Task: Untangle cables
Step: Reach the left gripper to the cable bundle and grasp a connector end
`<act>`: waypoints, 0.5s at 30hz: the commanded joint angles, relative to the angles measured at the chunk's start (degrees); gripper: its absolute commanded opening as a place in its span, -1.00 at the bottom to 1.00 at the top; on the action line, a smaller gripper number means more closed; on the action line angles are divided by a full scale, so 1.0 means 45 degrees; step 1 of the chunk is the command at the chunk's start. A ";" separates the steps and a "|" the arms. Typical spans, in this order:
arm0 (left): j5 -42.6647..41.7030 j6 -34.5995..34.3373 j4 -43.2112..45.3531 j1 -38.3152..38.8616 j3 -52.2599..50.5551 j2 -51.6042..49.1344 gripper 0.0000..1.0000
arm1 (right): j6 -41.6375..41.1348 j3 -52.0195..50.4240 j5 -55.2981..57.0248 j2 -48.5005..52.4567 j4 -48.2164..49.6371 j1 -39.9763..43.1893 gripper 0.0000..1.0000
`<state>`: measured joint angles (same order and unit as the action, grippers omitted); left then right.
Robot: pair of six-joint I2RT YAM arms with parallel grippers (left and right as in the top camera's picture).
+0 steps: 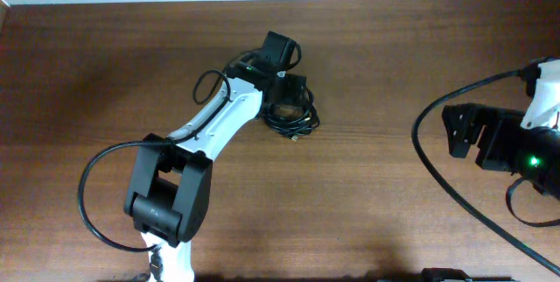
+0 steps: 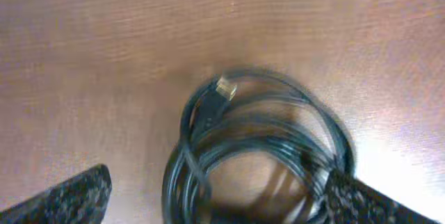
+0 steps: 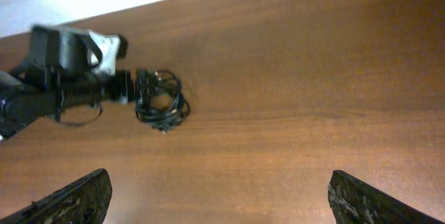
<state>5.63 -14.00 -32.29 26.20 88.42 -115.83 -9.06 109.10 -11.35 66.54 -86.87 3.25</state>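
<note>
- Cables (image 1: 293, 117): knotted into one small black bundle on the bench (image 1: 394, 54), a little left of centre and toward the far edge in the overhead view.
- Up close from the left wrist, cables (image 2: 278, 123) stacked in several loops as a rough ring, with bare bench (image 2: 104, 57) showing through the middle. Too blurred to tell one cord from the other.
- Small metallic plug (image 2: 224, 88) at the upper left of that ring, just inside the outer loop.
- From overhead, another pale end poking out at the bundle's near edge.
- Left gripper (image 1: 287, 94): right above the bundle, jaws spread wide, nothing held.
- In its own wrist view, left gripper (image 2: 222, 203) straddling the ring, one finger (image 2: 69, 196) clear of it on bare wood and the other (image 2: 372, 200) overlapping the ring's edge. Cannot tell whether that one touches.
- Left arm (image 1: 219, 120): white, slanting from the near edge up to the bundle, with its own thicker black wire (image 1: 87, 186) looping beside the base.
- Right gripper (image 1: 459, 131): near the right edge, well apart from the bundle, jaws wide, empty.
- From the right wrist, only bare bench (image 3: 313, 78) between the right gripper (image 3: 222, 200) tips.
- In that view, cables (image 3: 161, 102) far off at upper left, with the left gripper (image 3: 132, 88) just beside them.
</note>
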 commanded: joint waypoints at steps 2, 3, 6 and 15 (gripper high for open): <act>-0.0005 -0.0311 0.1608 -0.0034 0.0214 -0.0476 0.98 | -0.0039 0.0185 0.0345 -0.0015 -0.0180 0.0034 0.99; -0.0311 -0.0306 0.1695 -0.0073 0.0219 -0.0733 0.98 | -0.0044 0.0189 0.0345 -0.0015 -0.0180 0.0034 0.98; -0.1923 -0.0311 0.0253 -0.0733 0.1030 -0.1982 0.98 | -0.0044 0.0185 0.0340 -0.0015 -0.0185 0.0034 0.98; -0.3332 0.0267 -0.3954 -0.1083 0.4507 -0.2375 0.98 | -0.0039 0.0175 0.0359 0.0049 -0.0855 0.0034 0.98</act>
<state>-4.89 -13.69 -48.95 21.12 108.14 -127.02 -9.04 109.10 -10.35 66.61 -90.52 3.25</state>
